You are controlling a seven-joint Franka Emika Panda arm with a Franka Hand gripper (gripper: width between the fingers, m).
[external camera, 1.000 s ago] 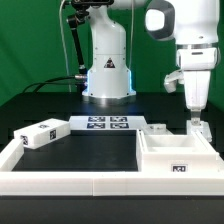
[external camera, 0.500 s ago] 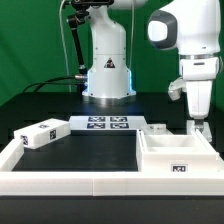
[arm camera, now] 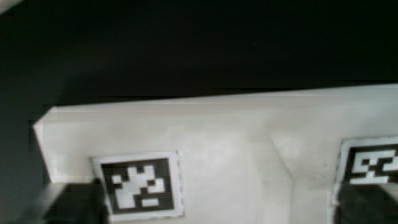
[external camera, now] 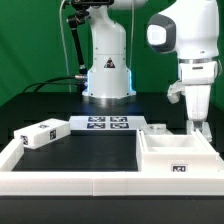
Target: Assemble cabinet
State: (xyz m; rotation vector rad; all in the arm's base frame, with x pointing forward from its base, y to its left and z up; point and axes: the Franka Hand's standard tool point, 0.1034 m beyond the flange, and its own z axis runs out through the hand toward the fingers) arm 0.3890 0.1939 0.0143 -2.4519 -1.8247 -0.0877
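At the exterior view's right, holding the gripper (external camera: pixel 197 127) low around a white tagged part behind the cabinet body (external camera: pixel 160 165), fingers too small for telling clenched from released. Keeping a small tagged block (external camera: pixel 42 133) well apart, near the marker board (external camera: pixel 107 124).

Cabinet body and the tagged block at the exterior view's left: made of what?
Cabinet body: likely matte white plastic, judging by the even colour, thick smooth walls and lack of grain. Tagged block: same flat white look, probably the same plastic, though it is too small to be sure.
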